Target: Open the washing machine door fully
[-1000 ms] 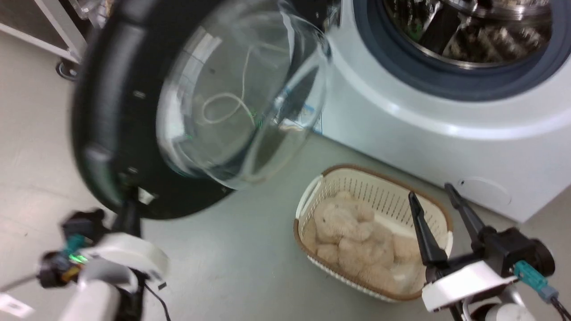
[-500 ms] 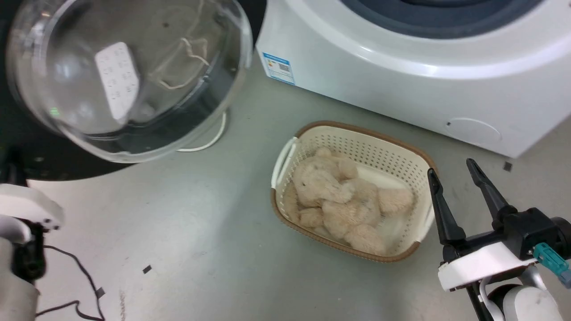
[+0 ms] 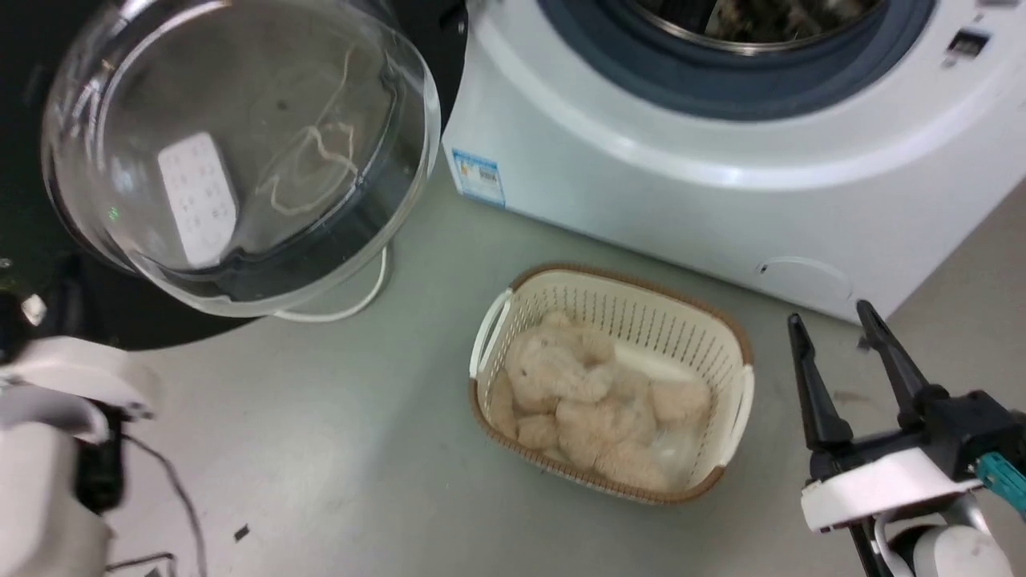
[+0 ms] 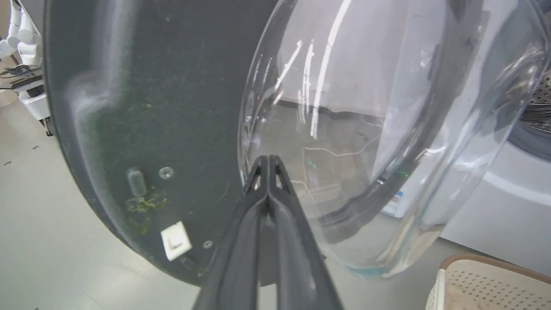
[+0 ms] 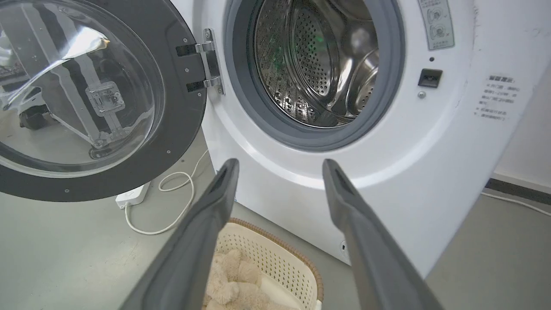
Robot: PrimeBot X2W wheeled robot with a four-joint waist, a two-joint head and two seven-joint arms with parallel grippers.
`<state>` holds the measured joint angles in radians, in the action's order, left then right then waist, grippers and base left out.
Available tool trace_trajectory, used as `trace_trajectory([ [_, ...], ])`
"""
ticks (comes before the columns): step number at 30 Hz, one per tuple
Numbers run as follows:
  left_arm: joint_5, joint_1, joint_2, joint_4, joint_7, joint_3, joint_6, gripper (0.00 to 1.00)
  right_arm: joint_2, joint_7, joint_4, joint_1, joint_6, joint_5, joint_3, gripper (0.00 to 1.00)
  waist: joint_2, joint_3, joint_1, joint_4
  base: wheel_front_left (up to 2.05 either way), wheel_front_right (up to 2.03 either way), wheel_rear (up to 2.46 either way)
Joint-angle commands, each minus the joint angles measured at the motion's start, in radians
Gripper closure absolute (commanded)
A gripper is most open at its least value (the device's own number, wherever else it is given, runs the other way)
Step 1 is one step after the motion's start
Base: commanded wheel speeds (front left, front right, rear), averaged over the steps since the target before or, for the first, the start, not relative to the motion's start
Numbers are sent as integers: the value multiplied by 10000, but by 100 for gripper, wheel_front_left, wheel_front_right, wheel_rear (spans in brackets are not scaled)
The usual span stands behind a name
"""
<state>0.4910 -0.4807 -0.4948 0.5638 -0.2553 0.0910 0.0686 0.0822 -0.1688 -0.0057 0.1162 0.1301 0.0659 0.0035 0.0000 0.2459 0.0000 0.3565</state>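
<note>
Head view: I see the washing machine door [image 3: 240,152] swung out at upper left, my right gripper [image 3: 829,314] spread wide, empty. Left wrist: my left gripper [image 4: 267,158] pinched closed on nothing, tips at the door's glass. Right wrist adds the hinge [image 5: 206,60] and drum [image 5: 318,60].

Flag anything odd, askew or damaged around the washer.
A white power strip and its looped cable lie loose on the floor under the open door. Yellowish grime speckles the door's inner face near its lower edge. Nothing looks spilled or broken.
</note>
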Motion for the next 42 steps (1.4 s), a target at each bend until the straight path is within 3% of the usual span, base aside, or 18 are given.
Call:
trace_trajectory([
  [1, -137, 387, 195, -426, -52, 91, 74, 100, -73, -129, 79, -194, 6, 89, -93, 0, 0, -611, 0, -203, 0, 0, 0],
  [11, -403, 2780, 1433, -3858, -62, 456, 467, 100, -272, -540, 55, -1014, 6, 77, -394, 0, 0, -2028, 0, -1275, 0, 0, 0],
  [12, -487, 3324, 1587, -4415, -63, 526, 617, 100, -283, -570, -40, -1178, 6, -207, -300, 0, 0, -2201, 0, -1608, 0, 0, 0],
  [22, -1082, 4864, 2097, -5314, -63, 1386, 900, 100, -315, -531, -394, -1770, 6, -286, -217, 0, 0, -2556, 0, -2806, 0, 0, 0],
  [23, -1174, 4945, 2125, -5284, -63, 1500, 910, 60, -315, -523, -389, -1837, 6, -194, -222, 0, 0, -2570, 0, -2897, 0, 0, 0],
  [24, -1263, 5019, 2172, -5241, -64, 1619, 934, 0, -316, -512, -368, -1903, 6, -131, -236, 0, 0, -2576, 0, -2976, 0, 0, 0],
  [42, -1897, 5388, 2540, -4869, -64, 1992, 1354, 0, -318, -665, 201, -1996, 6, 362, -181, 0, 0, -2496, 0, -3419, 0, 0, 0],
])
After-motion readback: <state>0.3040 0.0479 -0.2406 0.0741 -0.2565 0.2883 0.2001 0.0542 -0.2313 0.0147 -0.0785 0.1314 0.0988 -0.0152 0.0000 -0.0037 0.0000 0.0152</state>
